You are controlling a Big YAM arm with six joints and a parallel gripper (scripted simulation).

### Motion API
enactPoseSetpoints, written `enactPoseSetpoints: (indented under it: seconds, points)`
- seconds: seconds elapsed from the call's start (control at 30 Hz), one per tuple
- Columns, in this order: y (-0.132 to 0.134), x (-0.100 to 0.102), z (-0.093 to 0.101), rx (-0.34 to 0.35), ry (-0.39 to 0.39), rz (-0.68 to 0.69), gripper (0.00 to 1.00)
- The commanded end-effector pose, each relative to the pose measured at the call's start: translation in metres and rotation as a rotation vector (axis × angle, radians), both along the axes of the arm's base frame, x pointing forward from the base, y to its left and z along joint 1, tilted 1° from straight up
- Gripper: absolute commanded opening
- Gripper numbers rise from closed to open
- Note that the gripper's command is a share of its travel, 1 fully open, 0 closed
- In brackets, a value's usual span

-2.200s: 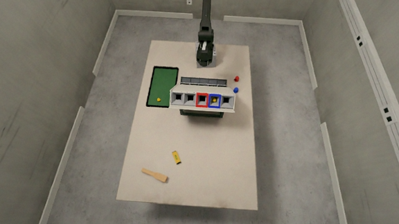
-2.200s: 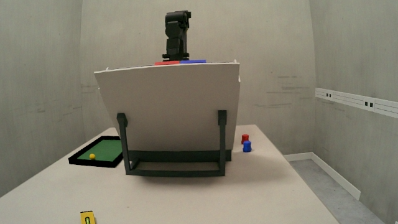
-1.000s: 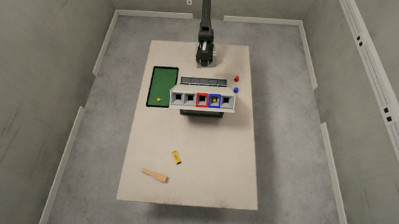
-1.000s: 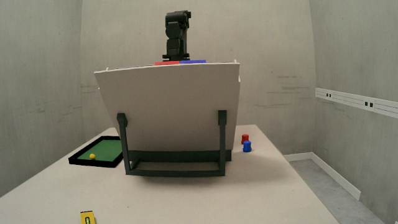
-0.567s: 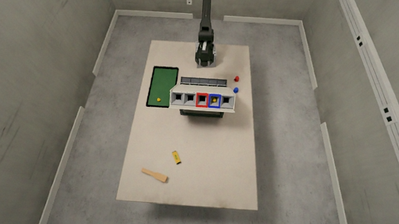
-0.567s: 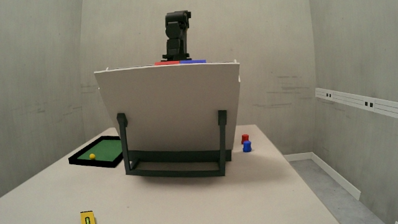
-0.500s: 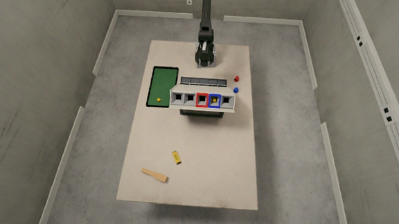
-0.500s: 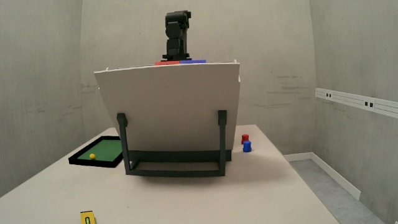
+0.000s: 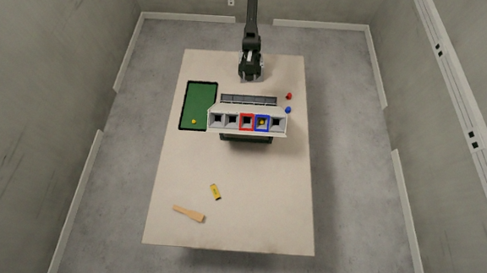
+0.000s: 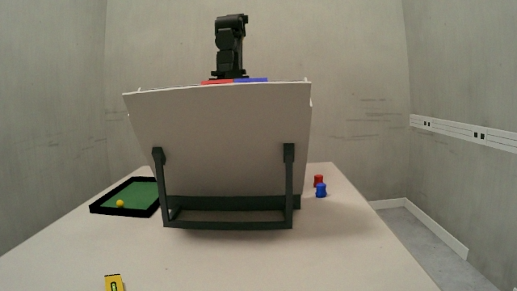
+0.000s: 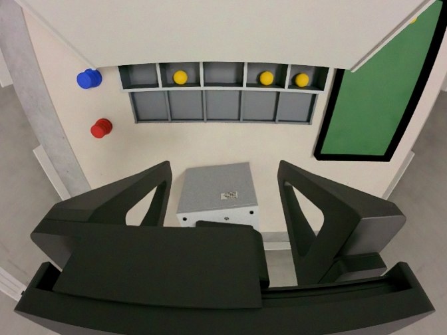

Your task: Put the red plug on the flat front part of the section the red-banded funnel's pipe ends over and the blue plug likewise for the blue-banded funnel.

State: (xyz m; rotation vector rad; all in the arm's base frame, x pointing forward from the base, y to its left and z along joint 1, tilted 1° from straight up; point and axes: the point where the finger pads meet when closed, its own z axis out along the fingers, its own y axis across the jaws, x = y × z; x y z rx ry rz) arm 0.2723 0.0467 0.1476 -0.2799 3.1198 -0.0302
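Note:
My gripper (image 11: 224, 167) is open and empty, high above the table behind the funnel box (image 9: 247, 121). The red plug (image 11: 100, 127) and blue plug (image 11: 88, 78) stand on the table at the left of the wrist view. The row of five grey sections (image 11: 221, 92) lies below the cover. Yellow marbles rest in the second (image 11: 179, 76), fourth (image 11: 266, 78) and fifth (image 11: 301, 79) sections from the left in the wrist view. A yellow marble sits in the blue-banded funnel (image 9: 261, 122). The red-banded funnel (image 9: 246, 121) looks empty. One marble (image 9: 194, 121) lies in the green tray (image 9: 197, 106).
A grey box sits under the gripper. A yellow block (image 9: 215, 191) and a wooden spatula (image 9: 188, 213) lie at the far end of the table. The cover's dark stand (image 10: 228, 212) shows in the exterior view.

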Motion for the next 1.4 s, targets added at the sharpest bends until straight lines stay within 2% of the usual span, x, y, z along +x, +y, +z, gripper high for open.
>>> enactPoseSetpoints:
  seconds: [0.0,0.07,0.57,1.2,1.37]
  points:
    - [0.001,0.004,0.003,0.002,-0.014,-0.001,0.80]
    - [0.001,0.004,0.003,0.002,-0.014,-0.001,0.80]
    - [-0.130,0.014,-0.069,0.157,0.016,-0.006,0.80]
    - [-0.173,0.017,-0.092,0.200,0.026,-0.008,0.80]
    - [-0.197,0.052,-0.098,0.199,0.030,-0.012,0.80]
